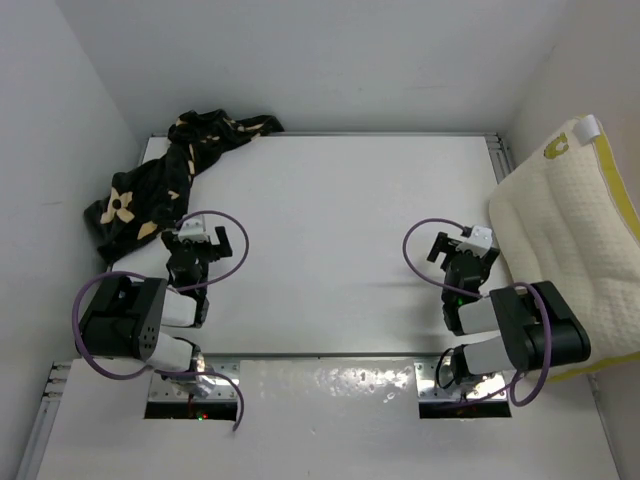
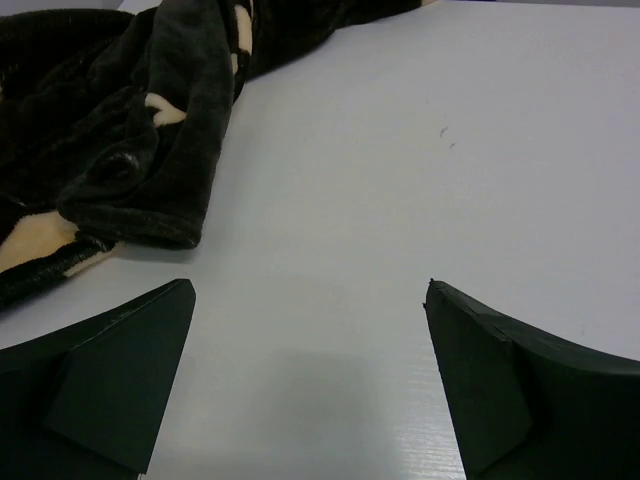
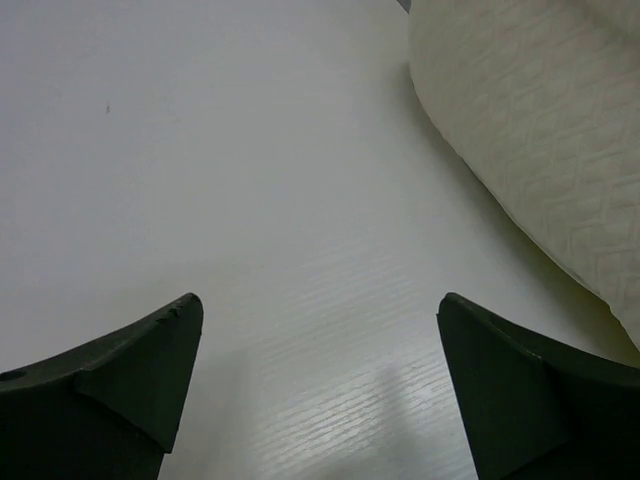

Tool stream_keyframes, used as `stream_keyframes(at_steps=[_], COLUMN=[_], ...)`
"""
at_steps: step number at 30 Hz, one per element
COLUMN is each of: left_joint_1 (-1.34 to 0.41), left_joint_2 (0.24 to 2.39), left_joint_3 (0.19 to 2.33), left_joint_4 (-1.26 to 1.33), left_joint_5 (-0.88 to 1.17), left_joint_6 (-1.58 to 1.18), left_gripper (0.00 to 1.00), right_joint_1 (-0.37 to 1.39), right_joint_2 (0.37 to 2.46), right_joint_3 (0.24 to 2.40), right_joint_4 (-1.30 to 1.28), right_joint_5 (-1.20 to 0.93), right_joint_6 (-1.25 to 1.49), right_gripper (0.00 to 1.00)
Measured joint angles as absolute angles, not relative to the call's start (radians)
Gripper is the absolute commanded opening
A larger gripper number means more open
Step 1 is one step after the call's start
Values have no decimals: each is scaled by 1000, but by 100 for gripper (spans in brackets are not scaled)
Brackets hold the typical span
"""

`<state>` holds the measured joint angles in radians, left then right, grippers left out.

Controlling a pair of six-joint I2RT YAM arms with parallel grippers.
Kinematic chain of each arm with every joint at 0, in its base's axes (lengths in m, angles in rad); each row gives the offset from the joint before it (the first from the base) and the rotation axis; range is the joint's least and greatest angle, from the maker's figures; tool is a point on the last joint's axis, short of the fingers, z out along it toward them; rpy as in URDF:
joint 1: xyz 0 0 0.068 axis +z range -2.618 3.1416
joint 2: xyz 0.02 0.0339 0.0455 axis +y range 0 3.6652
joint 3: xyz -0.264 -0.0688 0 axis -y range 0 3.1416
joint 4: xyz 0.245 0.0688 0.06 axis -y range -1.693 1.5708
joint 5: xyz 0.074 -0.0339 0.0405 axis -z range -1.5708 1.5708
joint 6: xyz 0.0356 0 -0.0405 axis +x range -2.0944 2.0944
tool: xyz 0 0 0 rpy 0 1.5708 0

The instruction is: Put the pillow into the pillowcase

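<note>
While pillowcase (image 1: 160, 185) lies crumpled far left, pillow (image 1: 570, 230) far right: left hand (image 2: 310, 290), right hand (image 3: 320, 300) both spread, empty.

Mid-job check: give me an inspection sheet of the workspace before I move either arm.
Surface: white table, flat.
Job's things: pillowcase crumpled at the far left corner; pillow at the right edge, overhanging it; pillow not yet inside.
Clutter: nothing seen.
Grippers: left pincer open, empty, near the pillowcase; right pincer open, empty, beside the pillow.
Cables: purple cable loops at each wrist.
Surroundings: white walls on three sides.
</note>
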<state>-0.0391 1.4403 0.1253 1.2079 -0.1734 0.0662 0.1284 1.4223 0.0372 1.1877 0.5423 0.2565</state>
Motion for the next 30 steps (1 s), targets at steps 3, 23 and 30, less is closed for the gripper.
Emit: stream_keyframes(at_steps=[3,23,30], left_joint_1=[-39,-58,-142], left_joint_2=[1440,1076,1074], left_joint_3=[125,779,708], left_joint_4=[1208,387,252], left_joint_5=[-173,63,59], left_joint_6=[66,359,389], left_gripper=[100,100,100], right_joint_1=[144,227,14], right_joint_2=[1377,1540,1560], right_joint_3=[37,1927,1926], right_joint_4=[1142,-699,-929], right_joint_5=[519,459,739], right_joint_6=[222,-136,-73], right_gripper=[99,99,99])
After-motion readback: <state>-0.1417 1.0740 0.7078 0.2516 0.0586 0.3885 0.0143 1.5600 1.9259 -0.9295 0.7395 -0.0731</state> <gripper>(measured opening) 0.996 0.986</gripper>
